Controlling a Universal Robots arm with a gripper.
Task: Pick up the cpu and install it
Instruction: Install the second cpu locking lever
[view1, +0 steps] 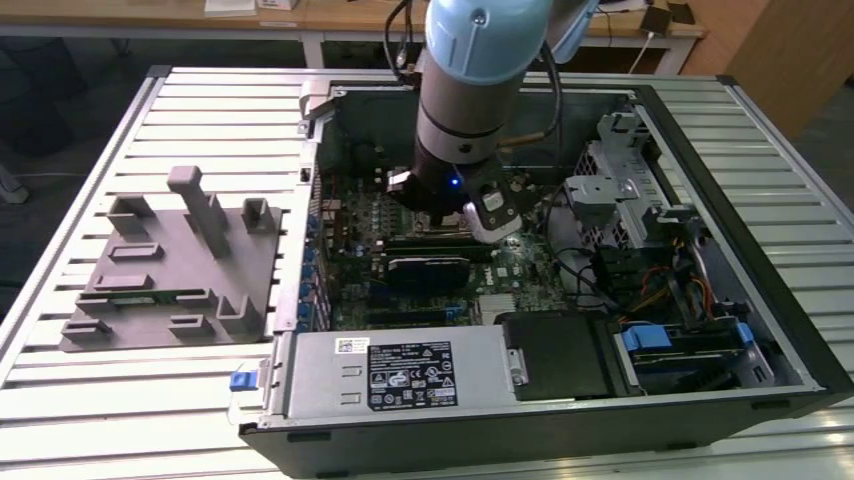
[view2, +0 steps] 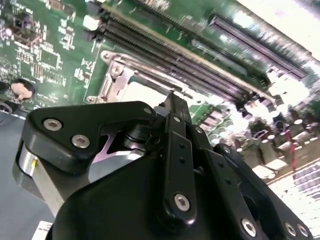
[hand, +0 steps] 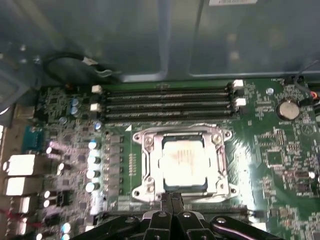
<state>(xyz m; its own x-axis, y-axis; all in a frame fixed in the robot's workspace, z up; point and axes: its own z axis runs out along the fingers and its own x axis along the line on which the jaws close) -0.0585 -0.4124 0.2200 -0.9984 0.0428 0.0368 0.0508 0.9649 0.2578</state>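
above mobo socket (hand: 181, 162), cpu (hand: 184, 162) seated; gripper (hand: 171, 196) clenched empty, ram slots (hand: 165, 102) nearby.

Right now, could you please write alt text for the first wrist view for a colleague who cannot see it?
A flat square silver-topped cpu lies inside the metal-framed socket of a green motherboard, with the tips of the robot's black hand closed together just at the socket's near edge. Beyond the socket run four long black memory slots, and a round coin battery sits to one side.

We see a slatted metal table (view1: 120, 400). On it lie a grey holder (view1: 174, 270) and, beside it, an open case (view1: 747, 330).
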